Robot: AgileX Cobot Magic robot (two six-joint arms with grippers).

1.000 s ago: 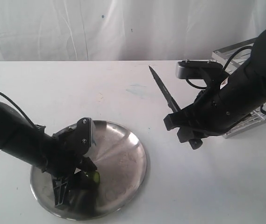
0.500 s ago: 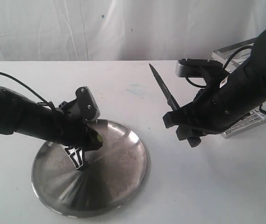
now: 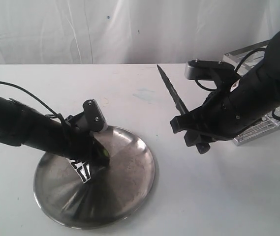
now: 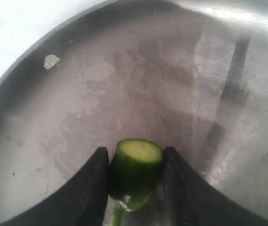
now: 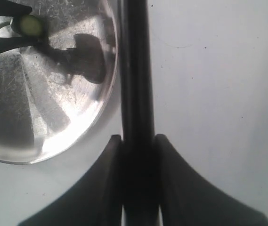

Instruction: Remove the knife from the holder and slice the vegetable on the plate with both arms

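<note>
My left gripper (image 3: 99, 151) is shut on the vegetable (image 4: 136, 168), a short green chunk with a pale cut face and a bit of stem. It holds the chunk a little above the far part of the plate (image 3: 130, 183). The black fingers (image 4: 92, 186) press the chunk from both sides. My right gripper (image 3: 186, 127) is shut on the knife (image 3: 171, 92) by its handle, right of the plate, with the dark blade pointing up and away. In the right wrist view the knife (image 5: 136, 70) runs past the plate's rim (image 5: 106, 101). The holder (image 3: 260, 129) stands mostly hidden behind the right arm.
The white table (image 3: 218, 196) runs on around the plate, with a white curtain behind it. A small pale scrap (image 4: 51, 60) lies on the plate near its rim. A faint bluish smudge (image 3: 144, 94) marks the table behind the plate.
The left gripper has closed on the vegetable chunk and carried it from the plate's middle toward its far side. The right arm with the knife has barely shifted.
</note>
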